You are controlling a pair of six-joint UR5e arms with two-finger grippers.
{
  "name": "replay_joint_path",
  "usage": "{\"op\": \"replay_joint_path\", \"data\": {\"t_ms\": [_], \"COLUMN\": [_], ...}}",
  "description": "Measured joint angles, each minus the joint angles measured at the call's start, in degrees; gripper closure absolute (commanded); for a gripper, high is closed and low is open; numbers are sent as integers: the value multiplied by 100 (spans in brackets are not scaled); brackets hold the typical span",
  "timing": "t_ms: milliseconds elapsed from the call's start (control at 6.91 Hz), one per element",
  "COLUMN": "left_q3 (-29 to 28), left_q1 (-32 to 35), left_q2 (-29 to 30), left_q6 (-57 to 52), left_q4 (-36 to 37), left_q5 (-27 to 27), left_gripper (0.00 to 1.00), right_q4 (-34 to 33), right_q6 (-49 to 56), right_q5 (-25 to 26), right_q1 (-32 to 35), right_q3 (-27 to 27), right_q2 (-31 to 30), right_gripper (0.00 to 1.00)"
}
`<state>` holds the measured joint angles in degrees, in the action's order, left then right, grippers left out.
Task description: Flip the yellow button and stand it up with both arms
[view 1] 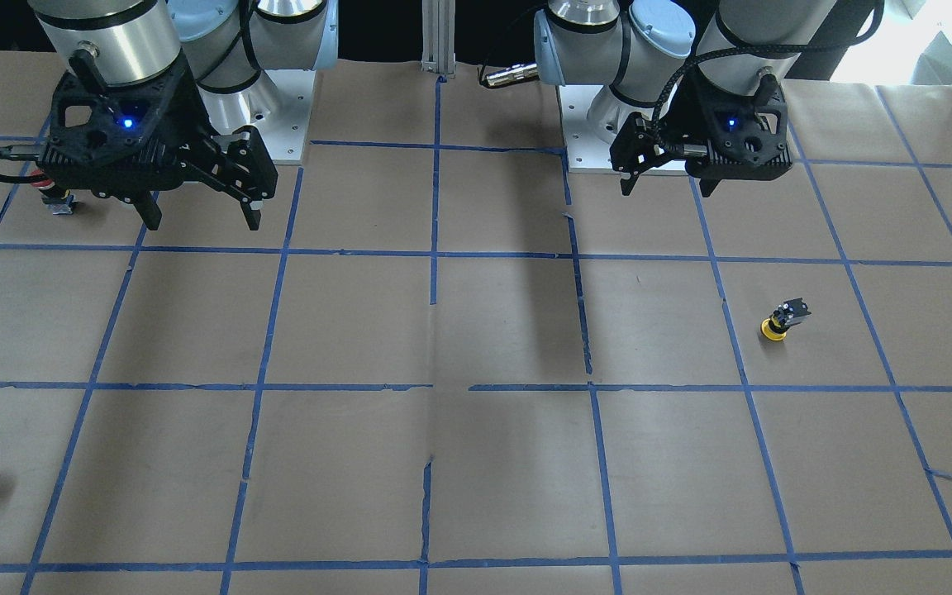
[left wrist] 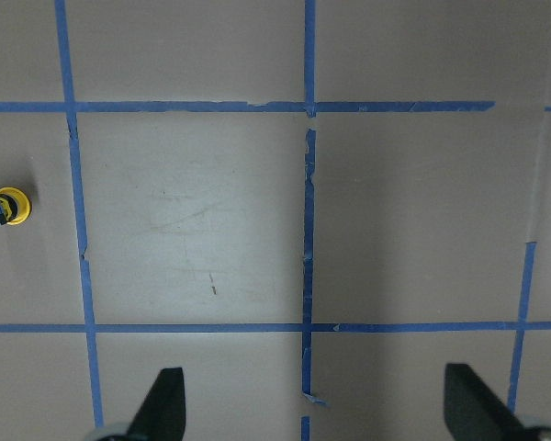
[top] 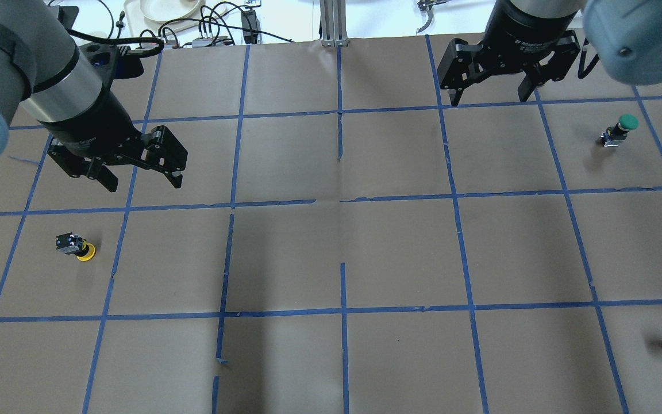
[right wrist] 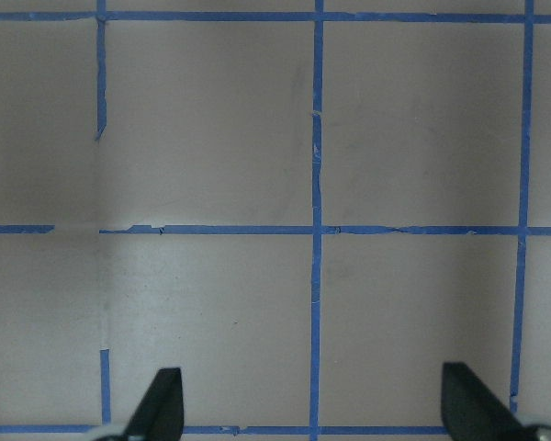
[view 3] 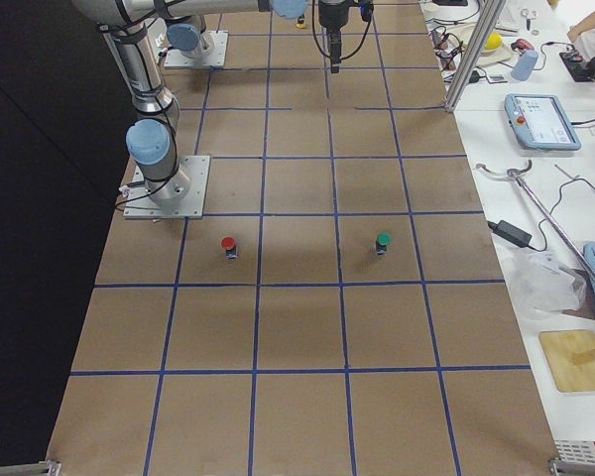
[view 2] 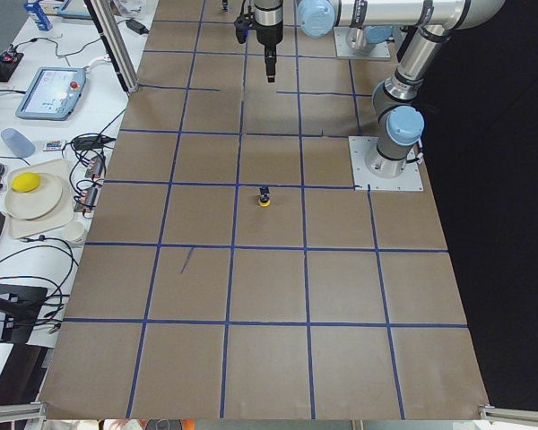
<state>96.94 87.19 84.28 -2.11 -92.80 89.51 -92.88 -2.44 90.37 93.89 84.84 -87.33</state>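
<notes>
The yellow button (view 1: 783, 320) sits tipped cap-down, its blocky black base raised, on the brown paper (view 1: 492, 330) at the robot's left side. We should lower the left gripper (top: 144, 184), spread wide and empty, squarely onto that base; the glossy round cap may roll. The right gripper (top: 489, 99), likewise spread and empty, hangs well apart.

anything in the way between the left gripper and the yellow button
Nothing visible. The left gripper hangs open above the paper, and the yellow button sits alone in a nearby grid square. Only flat blue tape lies between them.
</notes>
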Motion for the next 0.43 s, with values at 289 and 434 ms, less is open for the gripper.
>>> {"op": "replay_joint_path", "data": {"t_ms": [289,434], "left_q3": [6,7], "left_q1": [0,-1], "left_q2": [15,51], "left_q6": [-6,-8], "left_q4": [-108,-105], "left_q5": [16,23], "left_gripper": [0,0], "right_q4": [-2,-2], "right_q6": [11,25], "right_q5": [-3,-7], "right_q1": [52,56], "right_q3": [5,9], "right_q2": [13,19], "right_gripper": [0,0]}}
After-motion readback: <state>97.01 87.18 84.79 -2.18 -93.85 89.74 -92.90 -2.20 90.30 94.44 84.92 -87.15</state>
